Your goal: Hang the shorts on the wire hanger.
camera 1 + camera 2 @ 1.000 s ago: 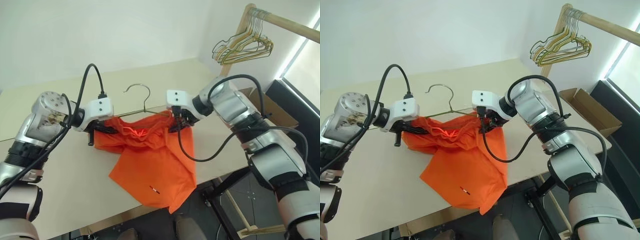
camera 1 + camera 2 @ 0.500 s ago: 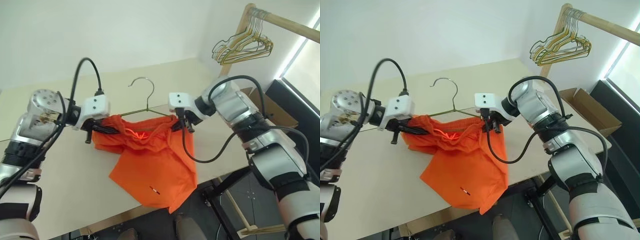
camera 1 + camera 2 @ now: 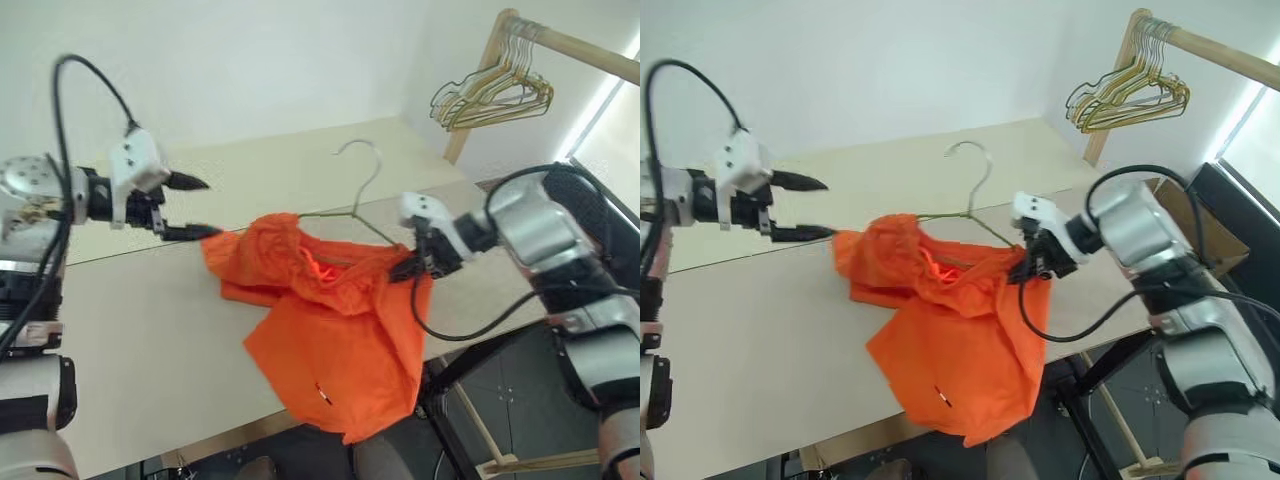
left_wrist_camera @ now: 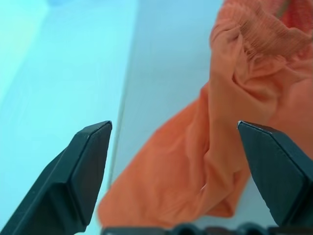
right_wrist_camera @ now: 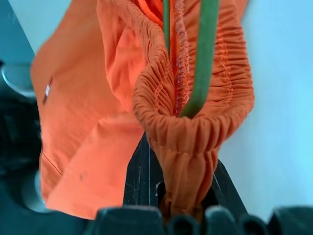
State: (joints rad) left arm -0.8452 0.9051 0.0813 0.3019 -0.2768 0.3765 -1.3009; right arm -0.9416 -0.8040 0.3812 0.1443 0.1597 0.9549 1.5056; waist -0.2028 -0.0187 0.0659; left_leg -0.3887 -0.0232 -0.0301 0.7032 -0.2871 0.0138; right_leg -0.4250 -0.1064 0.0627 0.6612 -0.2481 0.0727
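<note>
right gripper (image 3: 408,268) pinches the shorts (image 3: 335,335) and wire hanger (image 3: 352,205); left gripper (image 3: 197,207) gapes empty beside them.

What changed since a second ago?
The left claw let go of the shorts, opened and lifted away from them to the left. The right claw, shut on the waistband and the hanger, pulled both to the right, and the hook tilted over. The shorts stayed partly on the table, one leg over the edge.
</note>
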